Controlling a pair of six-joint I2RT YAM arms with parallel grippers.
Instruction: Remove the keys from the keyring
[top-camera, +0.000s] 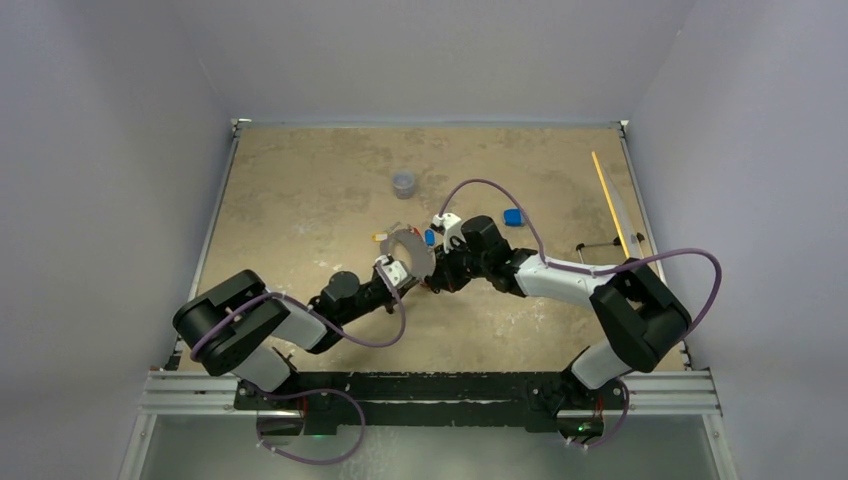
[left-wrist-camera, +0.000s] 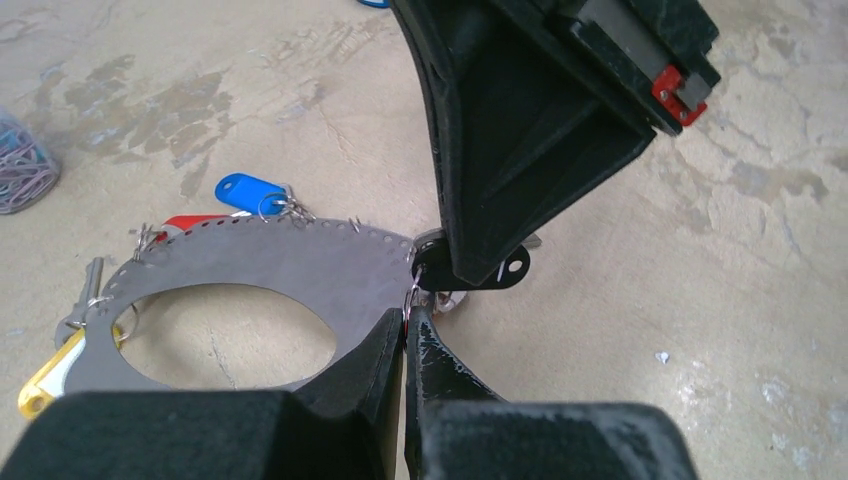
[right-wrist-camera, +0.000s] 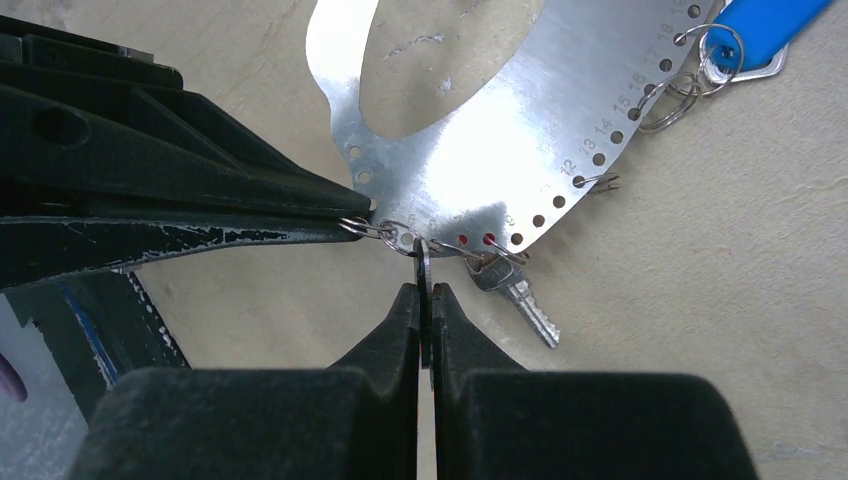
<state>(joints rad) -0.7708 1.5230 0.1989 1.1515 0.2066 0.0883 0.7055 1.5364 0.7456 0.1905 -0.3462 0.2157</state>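
Observation:
The keyring (top-camera: 410, 250), a flat silver plate with a numbered row of holes, is held tilted at mid-table. In the left wrist view (left-wrist-camera: 280, 265) it carries a blue tag (left-wrist-camera: 248, 192), a red tag (left-wrist-camera: 190, 222), a yellow tag (left-wrist-camera: 45, 380) and a silver key (left-wrist-camera: 85, 295). My left gripper (left-wrist-camera: 405, 325) is shut on a small split ring at the keyring's right edge. My right gripper (right-wrist-camera: 424, 290) is shut on a thin black key tag (left-wrist-camera: 480, 275) linked to that split ring. A bare silver key (right-wrist-camera: 520, 295) hangs beside it. The blue tag (right-wrist-camera: 770, 20) shows at the upper right.
A small grey round cup (top-camera: 403, 183) stands behind the keyring and shows at the left edge of the left wrist view (left-wrist-camera: 20, 165). A blue block (top-camera: 513, 216) lies right of the right wrist. A yellow stick (top-camera: 608, 200) lies along the right wall.

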